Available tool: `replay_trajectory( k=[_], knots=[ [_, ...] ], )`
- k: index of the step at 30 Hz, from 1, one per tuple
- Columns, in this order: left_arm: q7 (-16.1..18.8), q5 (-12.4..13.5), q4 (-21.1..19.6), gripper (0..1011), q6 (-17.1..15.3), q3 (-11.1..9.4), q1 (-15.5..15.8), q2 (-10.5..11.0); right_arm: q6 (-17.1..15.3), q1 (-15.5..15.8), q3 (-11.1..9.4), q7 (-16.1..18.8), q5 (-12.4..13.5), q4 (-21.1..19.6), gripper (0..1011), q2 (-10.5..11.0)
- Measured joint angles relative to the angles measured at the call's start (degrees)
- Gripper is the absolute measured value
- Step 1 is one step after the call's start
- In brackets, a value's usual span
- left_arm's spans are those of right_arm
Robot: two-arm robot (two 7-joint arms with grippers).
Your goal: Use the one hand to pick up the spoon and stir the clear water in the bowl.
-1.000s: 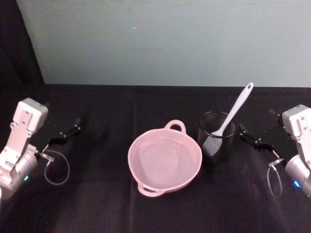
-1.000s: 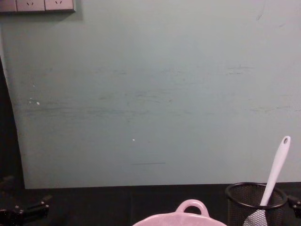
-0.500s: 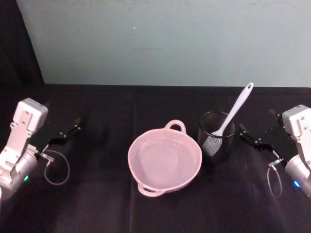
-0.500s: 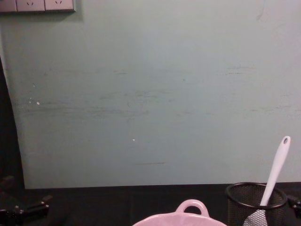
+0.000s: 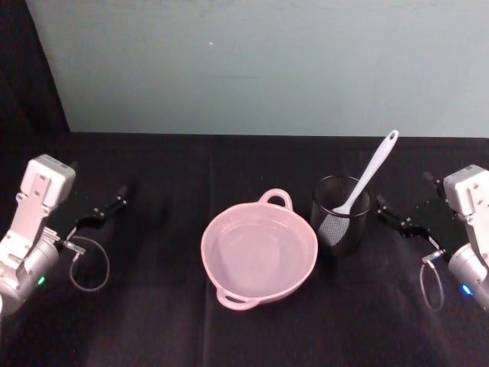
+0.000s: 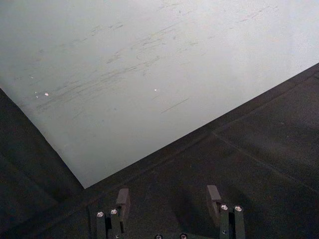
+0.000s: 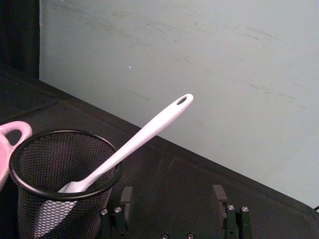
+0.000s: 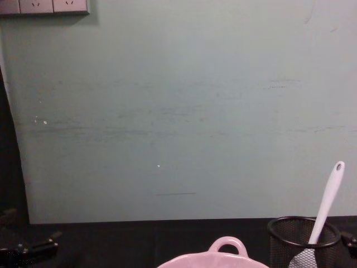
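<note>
Spoon (image 5: pixel 369 173) leans in mesh cup (image 5: pixel 342 232).

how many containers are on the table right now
2: the pink bowl in the middle of the table and the black mesh cup just right of it, holding the spoon. None looks hidden. The left gripper and right gripper sit open at either side, touching neither.

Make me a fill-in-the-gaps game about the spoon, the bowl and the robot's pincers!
The spoon stands in a mesh cup coloured ____.
The bowl is coloured ____.
By the robot's own sides, the mesh cup stands to the bowl's ____.
The left pincer and the right pincer are both ____, holding nothing.
Missing words: black; pink; right; open.
</note>
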State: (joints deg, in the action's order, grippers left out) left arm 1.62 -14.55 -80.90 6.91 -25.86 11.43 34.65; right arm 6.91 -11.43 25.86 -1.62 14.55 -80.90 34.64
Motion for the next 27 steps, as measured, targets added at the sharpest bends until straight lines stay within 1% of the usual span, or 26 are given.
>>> replay_trajectory(
  k=[6,11,13,15,16,17,18,19,21,23,24,26,27],
  knots=[
    [0.0,0.0,0.0,1005,0.0,0.0,0.0,0.0,0.0,0.0,0.0,0.0,0.0,0.0,1002,0.0],
    [0.0,0.0,0.0,1005,0.0,0.0,0.0,0.0,-0.1,2.0,-1.5,-0.1,0.3,-1.6,1002,0.3],
    [0.0,0.0,0.0,1005,0.0,0.0,0.0,0.0,-0.4,3.4,-2.7,-0.1,1.3,-2.9,1002,0.6],
    [0.0,0.0,0.0,1005,0.0,0.0,0.0,0.0,-0.9,5.0,-4.2,0.0,3.3,-4.6,1002,0.7],
    [0.0,0.0,0.0,1005,0.0,0.0,0.0,0.0,-1.1,6.3,-5.5,0.1,5.3,-5.9,1002,0.7],
    [0.0,0.0,0.0,1005,0.0,0.0,0.0,0.0,-1.1,6.3,-5.5,0.1,5.3,-5.9,1002,0.7],
    [0.0,0.0,0.0,1005,0.0,0.0,0.0,0.0,-1.2,7.4,-6.9,0.8,7.5,-6.9,1002,0.6],
    [0.0,0.0,0.0,1005,0.0,0.0,0.0,0.0,-1.3,7.7,-7.3,1.1,8.3,-7.3,1003,0.5],
    [0.0,0.0,0.0,1005,0.0,0.0,0.0,0.0,-1.5,8.7,-9.1,3.0,12.3,-8.4,1002,-0.1],
    [0.0,0.0,0.0,1005,0.0,0.0,0.0,0.0,-1.7,9.1,-10.3,4.6,15.2,-8.7,1002,-0.7],
    [0.0,0.0,0.0,1005,0.0,0.0,0.0,0.0,-2.2,9.2,-11.4,6.4,18.1,-8.8,1002,-1.4],
    [0.0,0.0,0.0,1005,0.0,0.0,0.0,0.0,-2.9,9.1,-12.3,8.1,20.9,-8.8,1002,-2.1],
    [0.0,0.0,0.0,1005,0.0,0.0,0.0,0.0,-3.6,8.8,-13.0,9.8,23.4,-8.5,1002,-2.7]
  ],
)
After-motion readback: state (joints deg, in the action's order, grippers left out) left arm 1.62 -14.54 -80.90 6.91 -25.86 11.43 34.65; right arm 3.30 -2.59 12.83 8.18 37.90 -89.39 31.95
